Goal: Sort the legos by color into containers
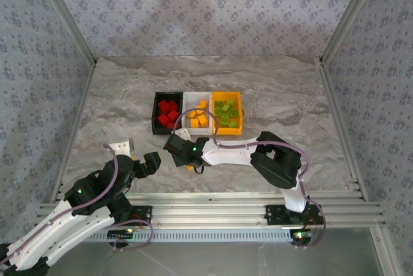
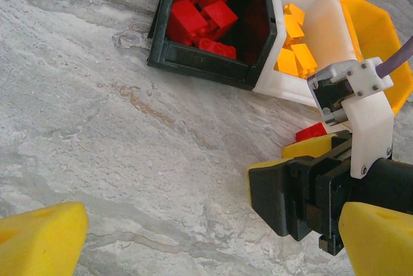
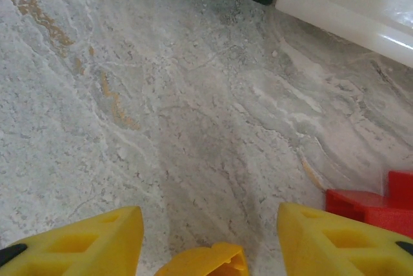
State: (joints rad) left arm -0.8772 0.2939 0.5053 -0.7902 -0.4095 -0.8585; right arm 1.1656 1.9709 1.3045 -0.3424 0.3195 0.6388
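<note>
Risk, miss: loose red brick (image 3: pixel 371 202) lies outside R gripper (image 3: pixel 208 218), just beside one finger; closing here prob. grabs nothing or nudges brick away.
Risk, mis-sort: brick sits near front wall of white bin (image 2: pixel 290 89), w/ black bin (image 2: pixel 200 63) next door; a drop slightly off-line could land red among orange.
Risk, arms: L gripper (image 2: pixel 213 221) near R gripper, both close to bins; crossing paths could bump.
Risk, lump: orange-yellow lump (image 3: pixel 206 263) low betw. R fingers; brick or gripper part, cannot tell.
R gripper: fingers apart, nothing clamped betw. tips, low over table (image 3: pixel 161 128).
L gripper: fingers spread wide, empty, over bare table.
Legos: red in black bin, orange in white bin, green in orange-yellow bin (image 1: pixel 240 113); one red loose on table.
Bricks: hard glossy plastic, blocky, crisp edges; prob. slippery under pads (image 3: pixel 84 244).
Bins: rigid plastic, open top, tapered walls, joined in a row.
Pads: yellow, wedge-shaped, matte, w/ shallow recesses.
Table: marble-look, grey w/ tan veins, flat, smooth.
</note>
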